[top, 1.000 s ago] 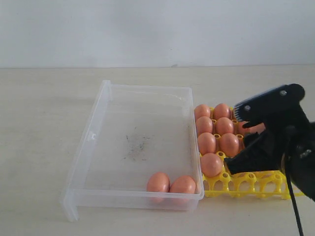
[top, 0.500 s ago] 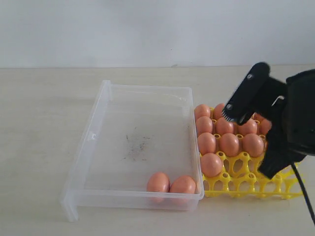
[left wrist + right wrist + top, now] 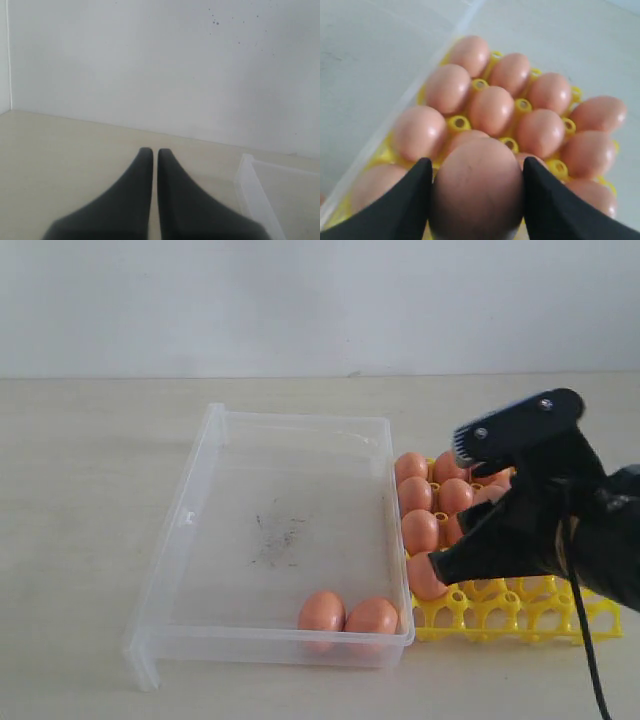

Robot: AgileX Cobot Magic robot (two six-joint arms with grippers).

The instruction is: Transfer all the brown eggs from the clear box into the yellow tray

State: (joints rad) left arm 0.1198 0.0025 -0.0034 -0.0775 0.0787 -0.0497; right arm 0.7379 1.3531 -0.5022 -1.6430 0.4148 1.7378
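Grip of right tool [image 3: 475,167] clamped on brown egg [image 3: 477,200] over yellow tray [image 3: 520,615]: smooth, fragile shell, probably best squeezed gently at widest middle; left tool [image 3: 152,151] pressed together, empty.

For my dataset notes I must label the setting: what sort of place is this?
Probably a lab test bench, not a kitchen: a plain pale table before a blank white wall, a black robot arm, and only a clear box and a yellow tray of brown eggs set out.

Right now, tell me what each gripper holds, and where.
Right gripper: a brown egg, pinched across its sides between the jaws. Left gripper: nothing, jaws shut.
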